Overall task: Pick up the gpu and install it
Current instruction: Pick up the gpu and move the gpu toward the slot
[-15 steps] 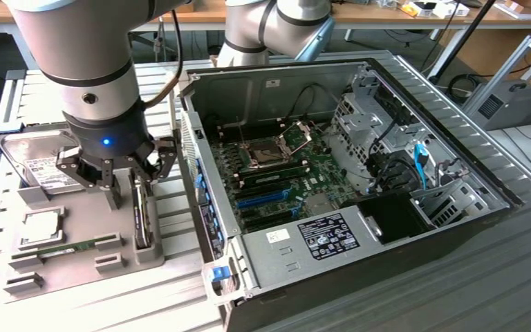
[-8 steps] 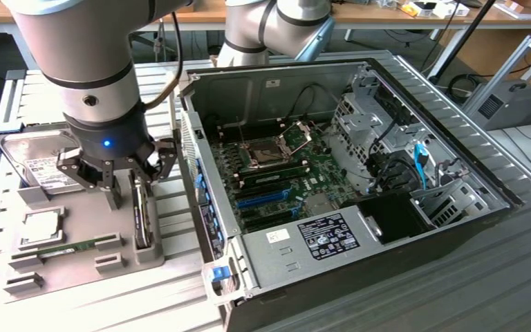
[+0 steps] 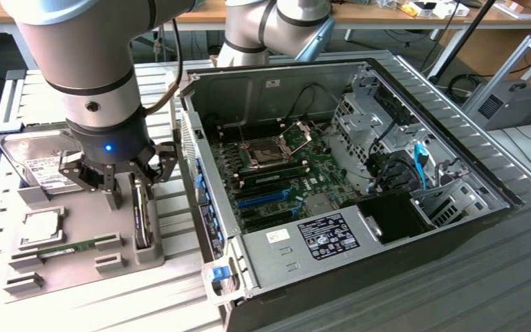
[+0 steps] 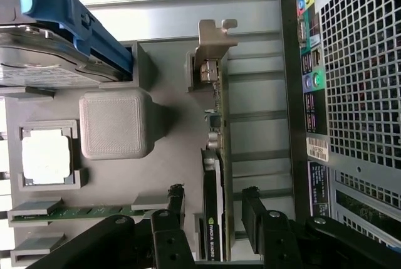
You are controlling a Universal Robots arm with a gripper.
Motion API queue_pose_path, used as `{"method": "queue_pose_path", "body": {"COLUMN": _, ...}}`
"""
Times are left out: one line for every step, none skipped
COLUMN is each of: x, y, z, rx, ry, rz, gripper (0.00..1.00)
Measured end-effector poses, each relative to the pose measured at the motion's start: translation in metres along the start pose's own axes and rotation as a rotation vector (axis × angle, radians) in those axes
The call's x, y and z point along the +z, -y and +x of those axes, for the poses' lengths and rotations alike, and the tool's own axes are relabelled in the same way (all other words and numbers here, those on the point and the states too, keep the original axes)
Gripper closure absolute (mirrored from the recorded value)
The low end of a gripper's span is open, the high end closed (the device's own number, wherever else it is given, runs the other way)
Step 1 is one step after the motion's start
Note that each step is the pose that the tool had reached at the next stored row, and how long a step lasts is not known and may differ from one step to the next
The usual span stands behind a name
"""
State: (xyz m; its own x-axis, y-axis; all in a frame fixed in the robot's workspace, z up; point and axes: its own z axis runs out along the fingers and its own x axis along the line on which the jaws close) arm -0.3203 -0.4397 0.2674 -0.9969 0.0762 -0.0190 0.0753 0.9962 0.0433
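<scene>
While the end effector (image 4: 213, 192) hangs with fingers (image 4: 177, 203) apart, one on each side, the gpu (image 4: 214, 143) stands on edge in the gray holder (image 4: 169, 156), beside the computer case (image 4: 357, 62). A crooked squeeze might tip it over.

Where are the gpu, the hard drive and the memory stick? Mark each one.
gpu (image 4: 212, 200), wrist view, on its black cooler.
hard drive (image 3: 42, 168), exterior view, on its white label.
memory stick (image 4: 94, 211), wrist view, on its green board.
</scene>
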Motion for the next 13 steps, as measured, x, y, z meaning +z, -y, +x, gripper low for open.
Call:
{"method": "queue_pose_path", "body": {"x": 0.0000, "y": 0.0000, "z": 0.0000, "rx": 0.000, "ry": -0.0001, "rz": 0.0001, "gripper": 0.50}}
{"method": "queue_pose_path", "body": {"x": 0.0000, "y": 0.0000, "z": 0.0000, "rx": 0.000, "ry": -0.0002, "rz": 0.0001, "gripper": 0.50}}
{"method": "queue_pose_path", "body": {"x": 0.0001, "y": 0.0000, "z": 0.0000, "rx": 0.000, "ry": 0.0000, "rz": 0.0000, "gripper": 0.50}}
{"method": "queue_pose_path", "body": {"x": 0.0001, "y": 0.0000, "z": 0.0000, "rx": 0.000, "ry": 0.0000, "rz": 0.0000, "gripper": 0.50}}
{"method": "queue_pose_path", "body": {"x": 0.0001, "y": 0.0000, "z": 0.0000, "rx": 0.000, "ry": 0.0000, "rz": 0.0000, "gripper": 0.50}}
{"method": "queue_pose_path", "body": {"x": 0.0001, "y": 0.0000, "z": 0.0000, "rx": 0.000, "ry": 0.0000, "rz": 0.0000, "gripper": 0.50}}
{"method": "queue_pose_path", "body": {"x": 0.0001, "y": 0.0000, "z": 0.0000, "rx": 0.000, "ry": 0.0000, "rz": 0.0000, "gripper": 0.50}}
{"method": "queue_pose_path", "body": {"x": 0.0001, "y": 0.0000, "z": 0.0000, "rx": 0.000, "ry": 0.0000, "rz": 0.0000, "gripper": 0.50}}
{"method": "queue_pose_path", "body": {"x": 0.0001, "y": 0.0000, "z": 0.0000, "rx": 0.000, "ry": 0.0000, "rz": 0.0000, "gripper": 0.50}}
{"method": "queue_pose_path", "body": {"x": 0.0001, "y": 0.0000, "z": 0.0000, "rx": 0.000, "ry": 0.0000, "rz": 0.0000, "gripper": 0.50}}
{"method": "queue_pose_path", "body": {"x": 0.0001, "y": 0.0000, "z": 0.0000, "rx": 0.000, "ry": 0.0000, "rz": 0.0000, "gripper": 0.50}}
{"method": "queue_pose_path", "body": {"x": 0.0005, "y": 0.0000, "z": 0.0000, "rx": 0.000, "ry": 0.0000, "rz": 0.0000, "gripper": 0.50}}
{"method": "queue_pose_path", "body": {"x": 0.0012, "y": 0.0000, "z": 0.0000, "rx": 0.000, "ry": 0.0002, "rz": -0.0002, "gripper": 0.50}}
